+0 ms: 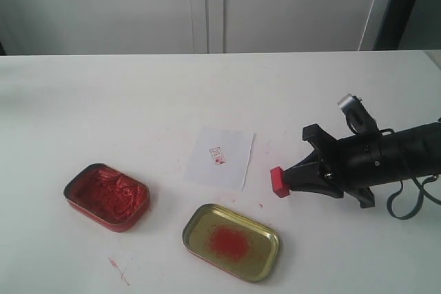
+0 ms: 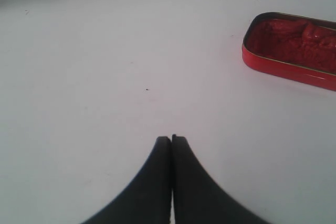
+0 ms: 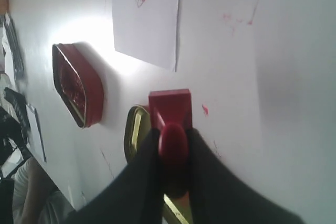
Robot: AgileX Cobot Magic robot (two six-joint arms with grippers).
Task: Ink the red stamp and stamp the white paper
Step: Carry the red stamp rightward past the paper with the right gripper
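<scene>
- Right gripper point(image 1: 292, 178) pinches red stamp point(image 1: 278, 182) by its knob — beside white paper point(image 1: 220, 157), toward table point(image 1: 103, 101) right edge.
- Left gripper point(image 2: 171, 140): jaws together, empty.

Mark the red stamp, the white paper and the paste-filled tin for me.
red stamp point(image 1: 279, 182): exterior view, on its square base.
white paper point(image 1: 236, 163): exterior view, bare sheet toward its right edge.
paste-filled tin point(image 2: 283, 70): left wrist view, on its red outer wall.

Red stamp point(image 1: 279, 182) near white paper point(image 1: 220, 156)
</scene>
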